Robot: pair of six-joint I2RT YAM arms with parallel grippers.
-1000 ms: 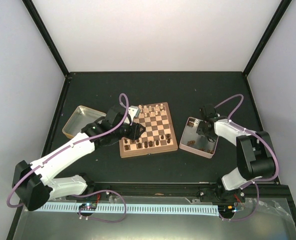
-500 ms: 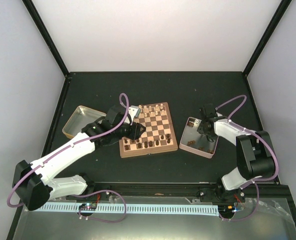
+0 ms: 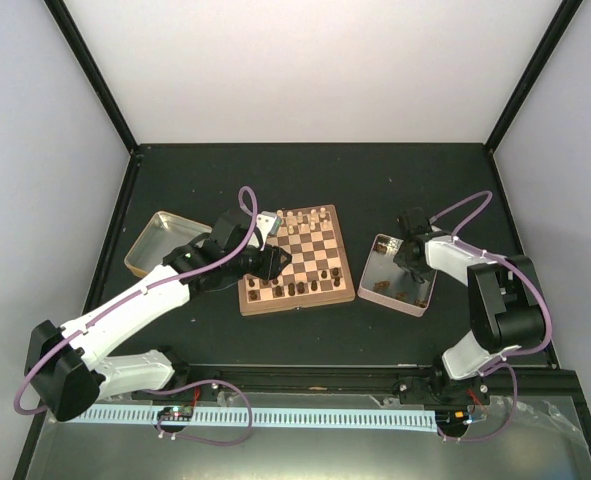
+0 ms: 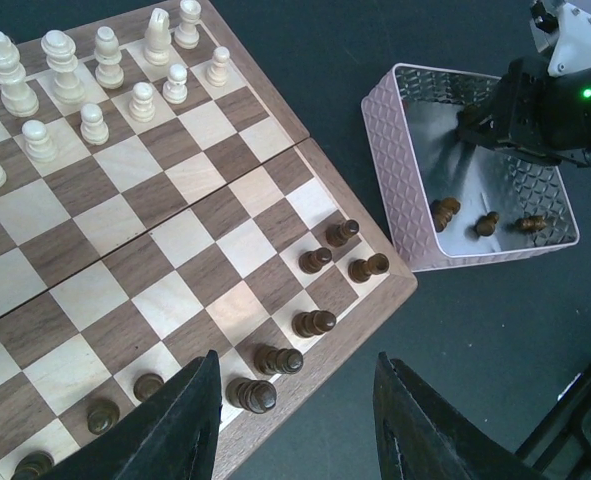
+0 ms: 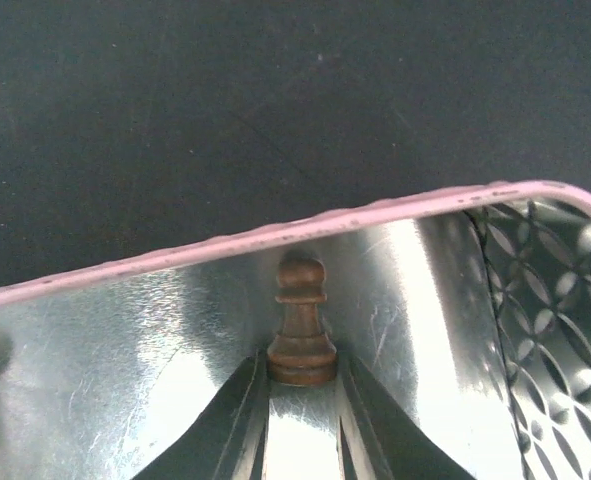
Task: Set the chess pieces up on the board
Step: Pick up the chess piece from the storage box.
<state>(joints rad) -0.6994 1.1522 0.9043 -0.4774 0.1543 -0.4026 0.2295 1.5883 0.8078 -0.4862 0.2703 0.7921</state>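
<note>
Right arm has shifted, elbow swung in a touch toward the middle, and its right claw (image 5: 300, 385) sits slightly farther back in the pink tray (image 5: 275, 238) than a second ago. The left arm hasn't budged, and neither has anything on the board (image 4: 175, 235). Now the wrist view shows that right claw clamped on the base of one dark pawn (image 5: 301, 310), a finger pressed on each side, with the pawn's head pointing at the tray's far wall. Over on the other side, the left claw (image 4: 295, 420) hovers above the middle of the board, fingers apart with nothing between them. On to the count! One board lies mid-table, with one tray just to its right and one metal tin (image 3: 160, 243) to its left. Eleven cream pieces (image 4: 108, 50) show at the far end of the board, in two rows, though the frame cuts that side off. Eleven dark pieces (image 4: 315, 323) stand along the near edge and right corner. Four more dark loose pieces (image 4: 445, 212) lie on the tray floor, plus the one in the grip.
</note>
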